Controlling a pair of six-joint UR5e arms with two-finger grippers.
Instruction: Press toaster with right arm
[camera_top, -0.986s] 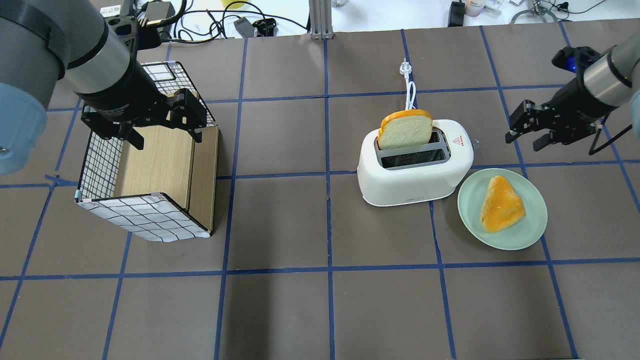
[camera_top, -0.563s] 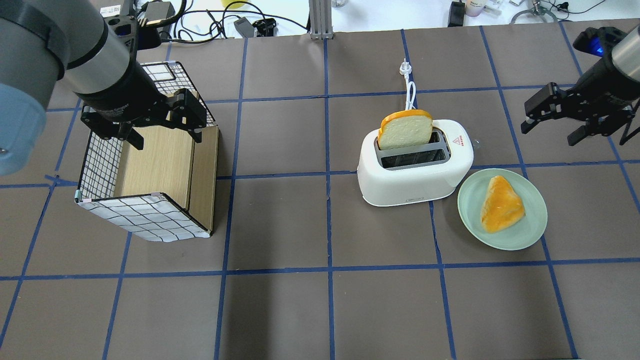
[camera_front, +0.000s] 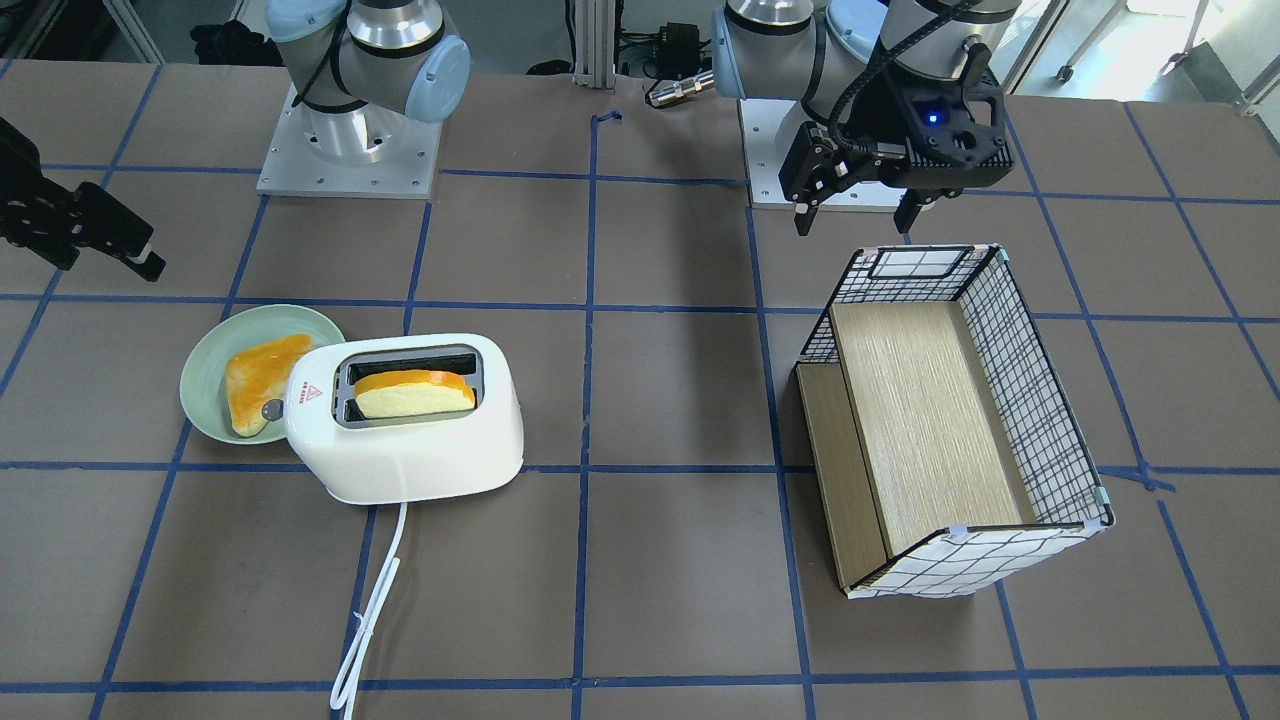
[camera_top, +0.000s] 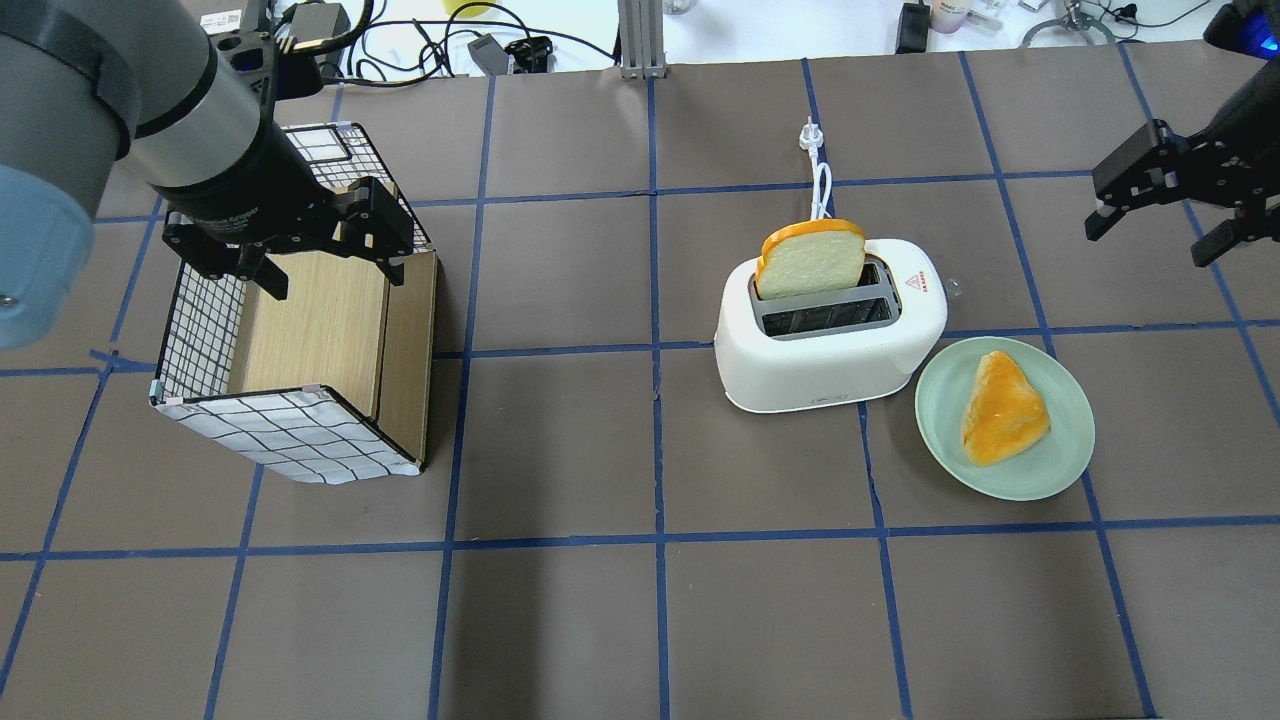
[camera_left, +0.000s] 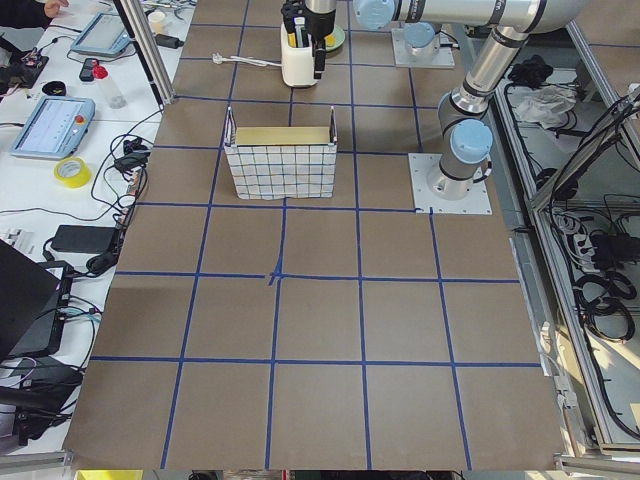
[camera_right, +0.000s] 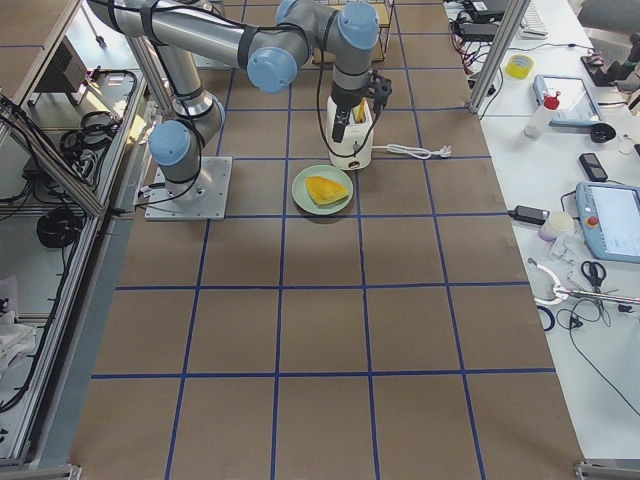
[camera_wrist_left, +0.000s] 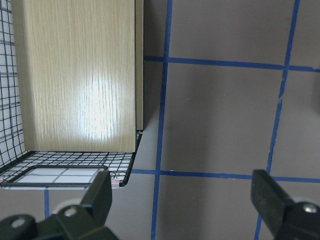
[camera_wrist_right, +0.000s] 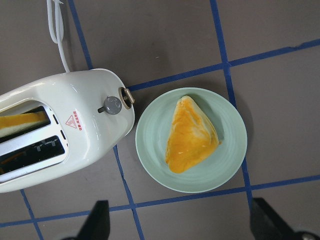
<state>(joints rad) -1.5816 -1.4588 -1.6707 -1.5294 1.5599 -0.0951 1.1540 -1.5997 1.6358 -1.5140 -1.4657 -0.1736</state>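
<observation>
Overhead exterior: right gripper (camera_top: 1148, 238), wide and empty, at the right edge of the bench (camera_top: 1190, 430); toaster (camera_top: 825, 368) lies inward, knob end toward it

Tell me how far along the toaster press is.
Nothing looks pressed yet: the bread slice stands tall in the toaster. The right gripper hangs open and empty, well clear of it. To do: reach the toaster's knob end and press down.

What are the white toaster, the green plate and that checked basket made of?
Toaster: likely moulded plastic, smooth and glossy, with soft highlights on its rounded shell.
Plate: pale green, matte-smooth; ceramic or melamine, can't tell.
Basket: black wire grid over white lining, probably fabric, with wood-grain panels inside, possibly laminate.
</observation>
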